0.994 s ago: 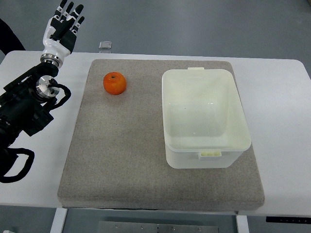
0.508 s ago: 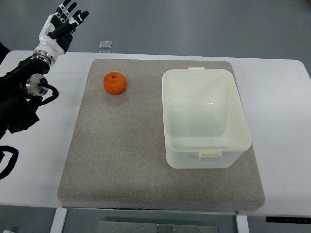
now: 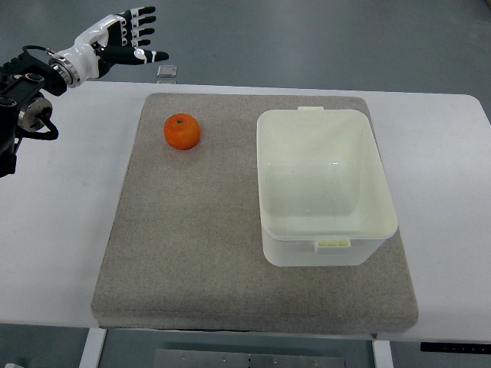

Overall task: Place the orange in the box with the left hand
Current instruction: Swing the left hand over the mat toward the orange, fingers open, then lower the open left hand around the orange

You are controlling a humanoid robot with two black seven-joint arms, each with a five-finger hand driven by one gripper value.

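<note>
Nothing of the task is done yet, judging by how things lie. The orange (image 3: 182,132) sits untouched on the grey mat (image 3: 192,253), near the mat's far left corner, and the white box (image 3: 326,186) stands on the right half of the same mat with nothing inside it. The two are well apart, with bare mat between them. What is left appears to be the whole job: reach the fruit, close on it, carry it across and let it go in the box.

The left hand (image 3: 123,44) is up past the far left corner of the tabletop (image 3: 69,199), beyond the mat and clear of the orange. Its fingers (image 3: 142,34) are stretched out and spread, pointing toward the right, gripping nothing and touching nothing. A small square object (image 3: 166,71) lies at the far edge of the tabletop, close to the fingertips. The right hand is not visible.
</note>
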